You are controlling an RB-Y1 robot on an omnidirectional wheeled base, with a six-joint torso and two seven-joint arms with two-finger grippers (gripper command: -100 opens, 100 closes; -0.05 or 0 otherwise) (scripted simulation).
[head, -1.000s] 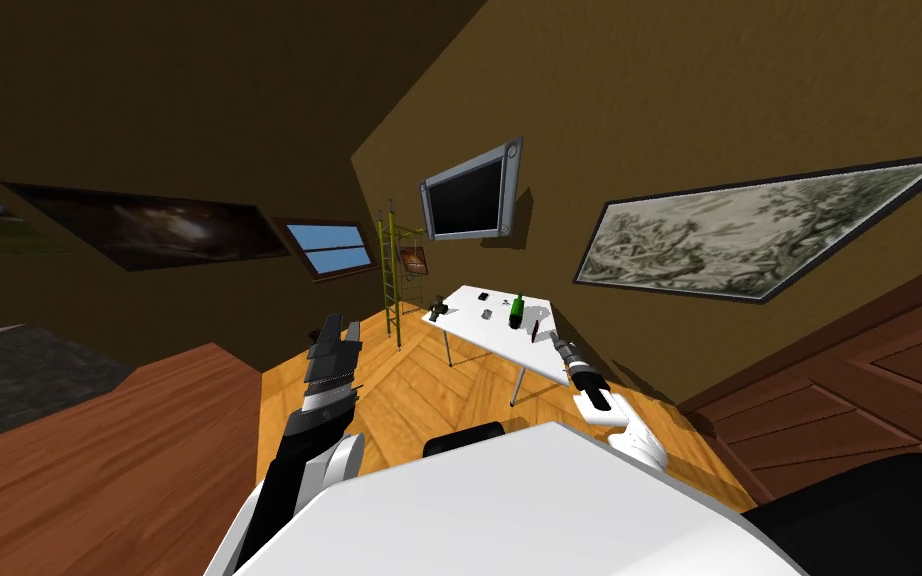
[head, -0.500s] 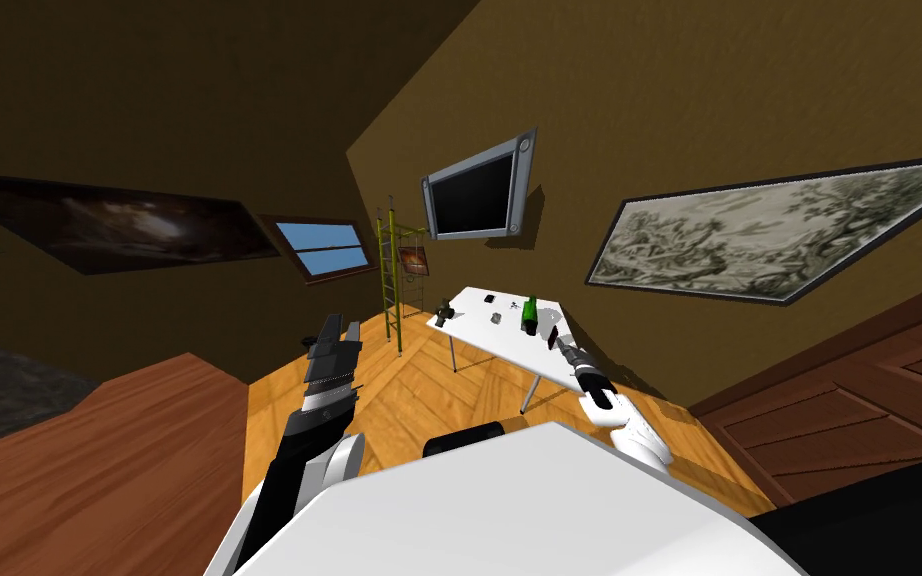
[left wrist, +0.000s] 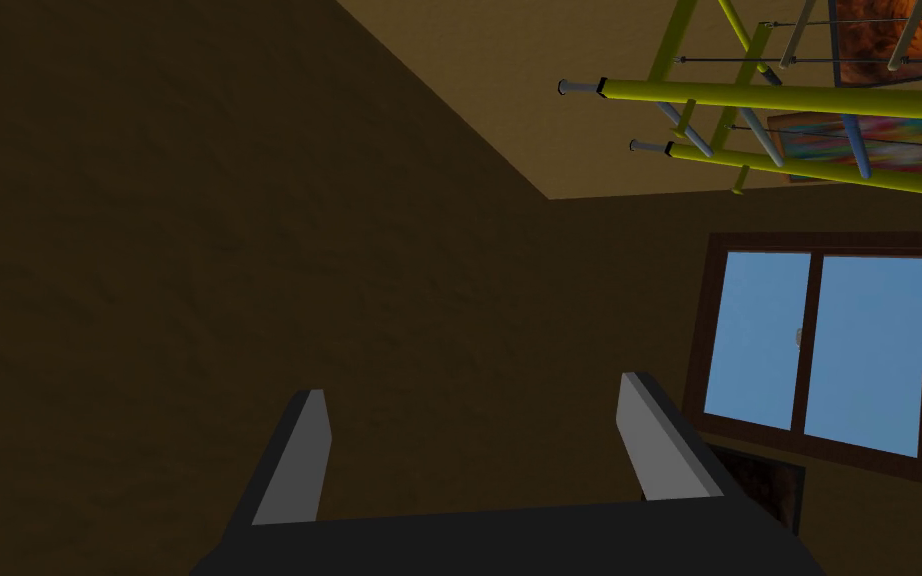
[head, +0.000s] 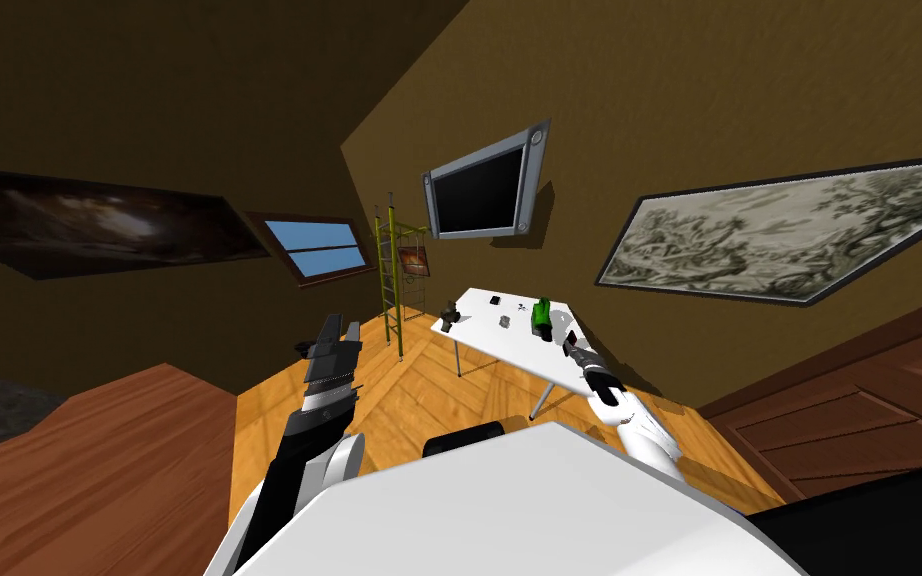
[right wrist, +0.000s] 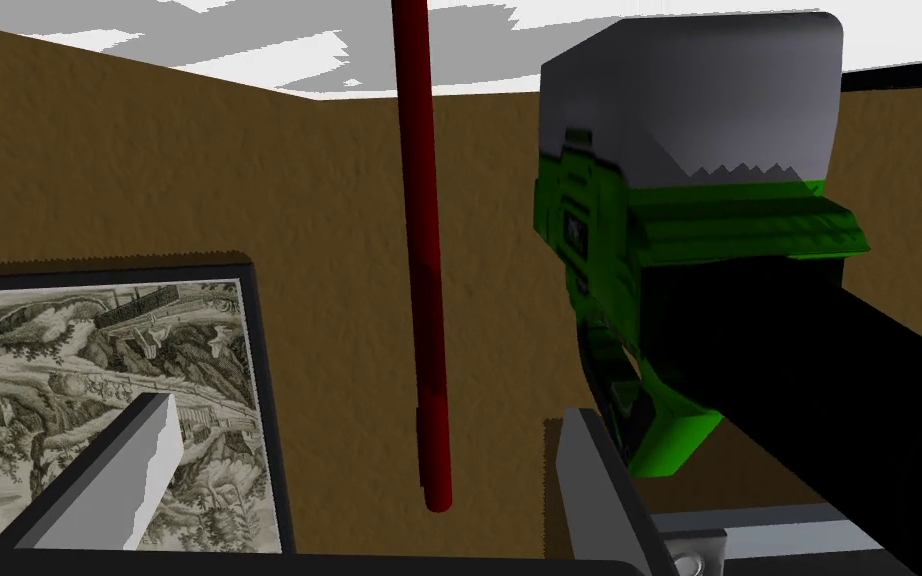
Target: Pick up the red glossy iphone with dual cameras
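The red phone [right wrist: 424, 250] shows edge-on as a thin, dark red bar standing upright, its near end between my right gripper's [right wrist: 369, 470] open fingers and touching neither. In the head view it is a small red sliver [head: 570, 336] near the white table's [head: 494, 340] right edge, with the right gripper [head: 573, 347] just before it. A green and grey object [right wrist: 689, 250] stands close beside one right finger [right wrist: 599, 480]. My left gripper [head: 337, 335] is held up over the floor, well left of the table, its fingers open [left wrist: 474, 445] and empty.
On the table also lie a dark figure [head: 448, 317], a small dark item [head: 495, 300] and a grey item [head: 504, 320]. A yellow rack [head: 389, 290] stands left of the table. A wooden top [head: 99, 460] is at my left, wooden panelling [head: 849, 400] at my right.
I have turned and come nearer, so the table sits further right in the head view. My right arm has reached out, bringing its gripper up to the red phone.
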